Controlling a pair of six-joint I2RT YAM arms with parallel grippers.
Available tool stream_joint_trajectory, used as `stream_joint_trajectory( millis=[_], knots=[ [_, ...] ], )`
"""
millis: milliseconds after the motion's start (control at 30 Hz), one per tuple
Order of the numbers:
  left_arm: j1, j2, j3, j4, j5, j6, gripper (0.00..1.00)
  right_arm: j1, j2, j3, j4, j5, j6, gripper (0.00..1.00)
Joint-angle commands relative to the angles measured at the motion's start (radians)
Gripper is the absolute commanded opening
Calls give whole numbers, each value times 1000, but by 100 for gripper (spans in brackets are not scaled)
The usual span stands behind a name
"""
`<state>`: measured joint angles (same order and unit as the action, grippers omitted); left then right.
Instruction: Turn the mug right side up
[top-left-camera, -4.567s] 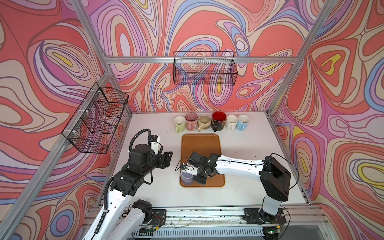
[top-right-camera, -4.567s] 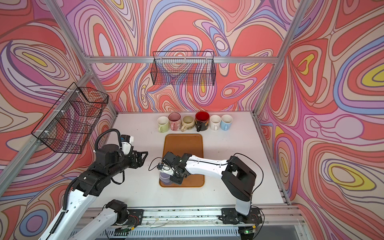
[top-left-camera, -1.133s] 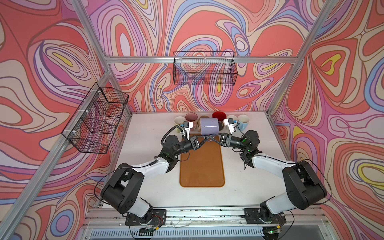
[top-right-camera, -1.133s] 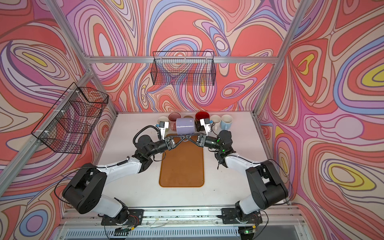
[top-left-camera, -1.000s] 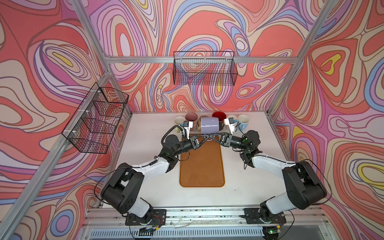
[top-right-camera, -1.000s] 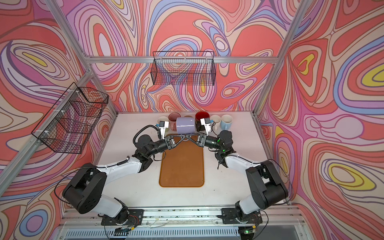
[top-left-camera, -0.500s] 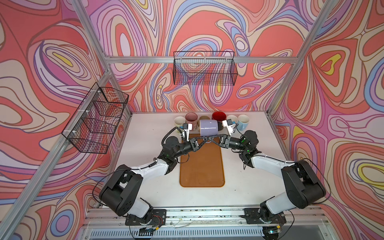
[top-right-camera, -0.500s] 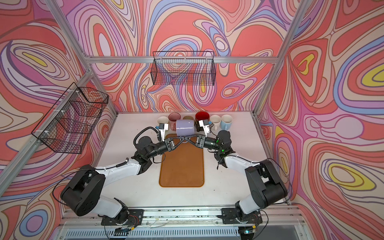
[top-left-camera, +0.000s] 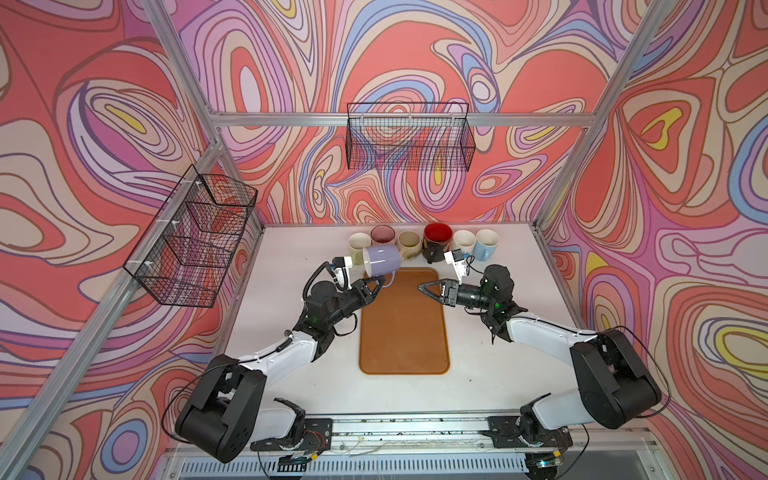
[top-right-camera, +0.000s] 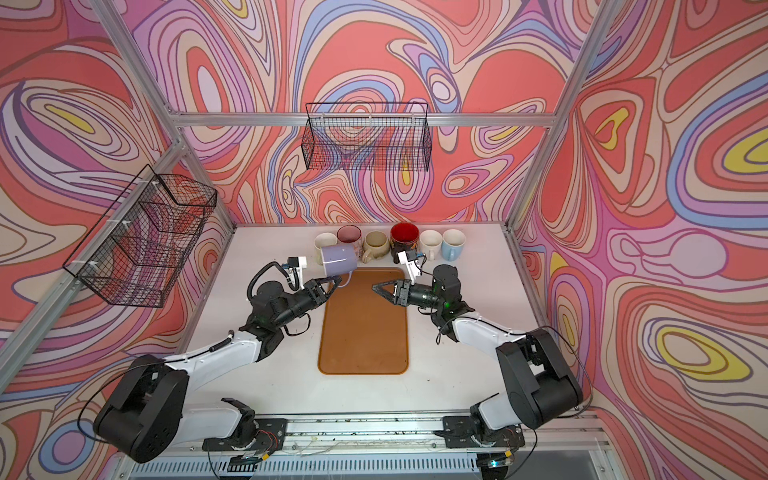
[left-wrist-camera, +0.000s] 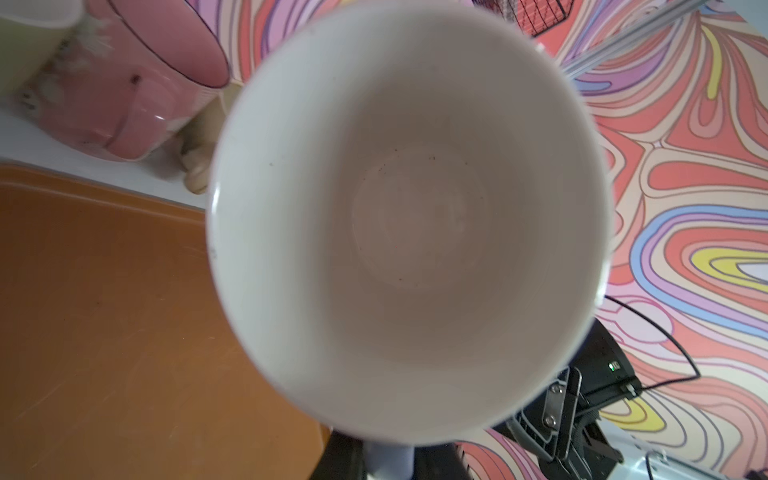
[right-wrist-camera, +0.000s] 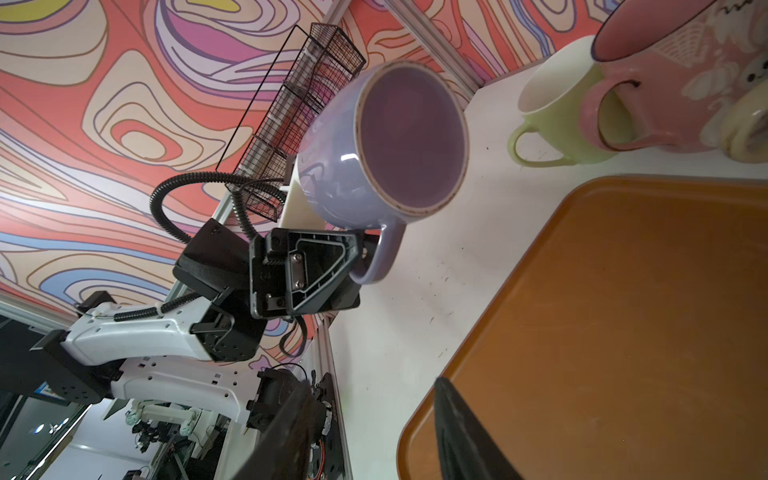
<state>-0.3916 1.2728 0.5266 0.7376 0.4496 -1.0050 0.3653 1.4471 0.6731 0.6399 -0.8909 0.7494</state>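
The lavender mug (top-left-camera: 381, 259) (top-right-camera: 338, 258) hangs in the air over the far end of the orange tray (top-left-camera: 403, 332). It lies on its side with its handle pointing down. My left gripper (top-left-camera: 379, 285) (top-right-camera: 331, 286) is shut on that handle. The left wrist view looks straight into the mug's white inside (left-wrist-camera: 407, 216). In the right wrist view the mug's base (right-wrist-camera: 409, 137) faces the camera. My right gripper (top-left-camera: 422, 287) (top-right-camera: 375, 288) (right-wrist-camera: 374, 384) stands open and empty a short way right of the mug, above the tray (right-wrist-camera: 623, 332).
Several upright mugs stand in a row at the back of the table, among them a pink one (top-left-camera: 382, 235), a red-and-black one (top-left-camera: 437, 237) and a light blue one (top-left-camera: 486, 243). Wire baskets hang on the back wall (top-left-camera: 409, 137) and the left wall (top-left-camera: 195, 241).
My right gripper has opened and let go of the mug. The left gripper has taken the mug by its handle.
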Motion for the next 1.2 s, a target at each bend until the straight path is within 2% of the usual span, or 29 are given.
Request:
stream_joint_trajectory(
  millis=[0,133,267,400,567,700,833,1167],
  knots=[
    [40,-133,68,-228,-73,102,0,-4,-45,6,-200,76,-141,47],
    [133,-213,148,-509,-95,188,0,-4,-74,8,-295,92,-218,47],
    [232,-216,276,-774,-101,280,0,-3,-103,-17,-312,97,-256,48],
    [274,-136,429,-1018,-158,427,0,1,-113,-33,-317,90,-293,53],
    [283,24,615,-1253,-258,598,0,10,-115,-35,-348,113,-326,53],
    [283,140,706,-1332,-383,697,0,18,-106,-29,-378,148,-334,53],
    [283,252,798,-1376,-411,726,0,27,-104,-14,-444,173,-349,53],
    [283,524,1045,-1425,-526,783,0,37,-111,-9,-473,199,-354,53]
  ],
)
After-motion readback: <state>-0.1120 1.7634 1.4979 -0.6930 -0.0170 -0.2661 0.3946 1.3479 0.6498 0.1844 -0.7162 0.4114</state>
